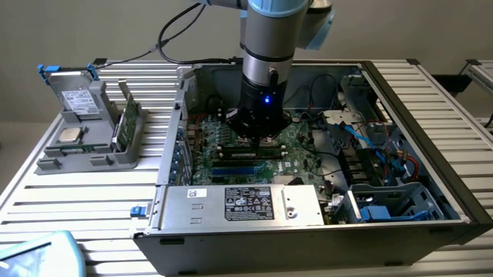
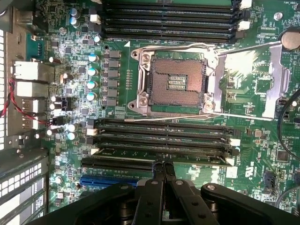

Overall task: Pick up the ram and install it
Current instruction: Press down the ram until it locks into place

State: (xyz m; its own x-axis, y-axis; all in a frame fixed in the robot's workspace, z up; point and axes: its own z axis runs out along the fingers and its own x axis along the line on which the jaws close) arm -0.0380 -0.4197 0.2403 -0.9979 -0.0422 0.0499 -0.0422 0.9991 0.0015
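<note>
Over the motherboard (image 2: pixel 262 154) our clenched gripper (image 2: pixel 163 165) presses the ram (image 2: pixel 164 155), light, stiff, fragile; best held by its edges.

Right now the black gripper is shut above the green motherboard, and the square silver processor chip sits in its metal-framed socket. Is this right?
No. The wrist view shows the socket empty; in the exterior view the processor chip lies on the grey holder. The gripper is shut above the motherboard.
</note>
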